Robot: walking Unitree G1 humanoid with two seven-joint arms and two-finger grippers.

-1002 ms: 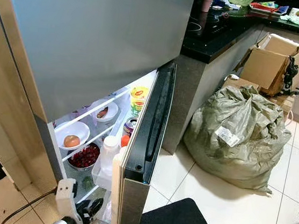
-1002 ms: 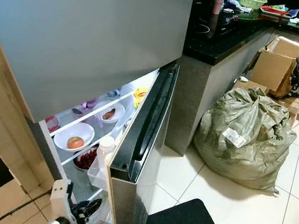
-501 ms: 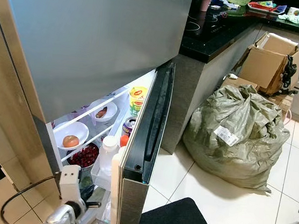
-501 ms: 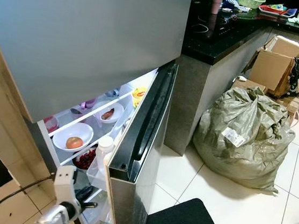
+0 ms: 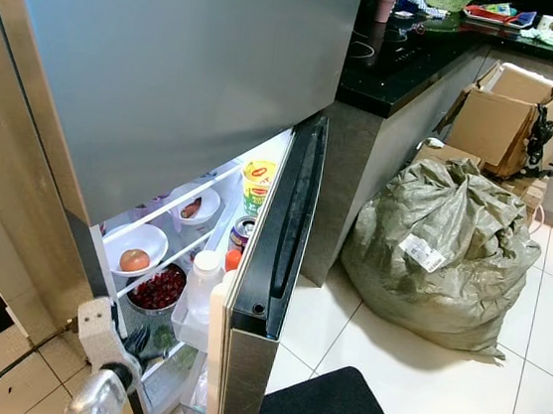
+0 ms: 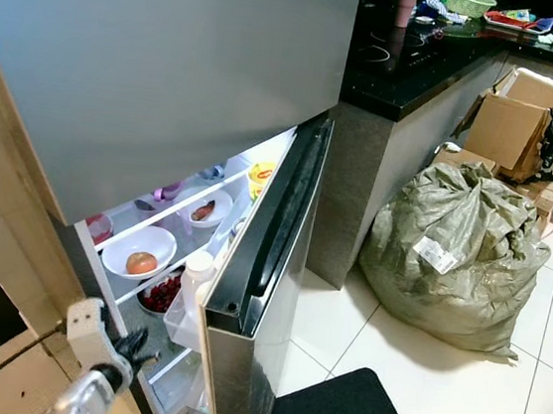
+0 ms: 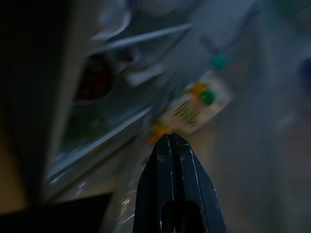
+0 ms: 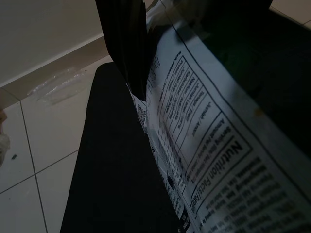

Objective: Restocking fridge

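Restocking in hand: our right gripper (image 8: 127,48) has its jaws clamped on a printed packet (image 8: 204,145) held low over the black mat (image 8: 116,170); our left gripper (image 7: 171,141), jaws closed and empty, waits at the open fridge (image 5: 276,227).

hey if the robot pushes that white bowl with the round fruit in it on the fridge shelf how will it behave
The white bowl looks rigid and probably breakable, so a hard shove seems risky. It sits on a clear, white-edged shelf, where it would likely slide rather than tip, being wide and shallow. The round fruit lies loose inside and may roll about.
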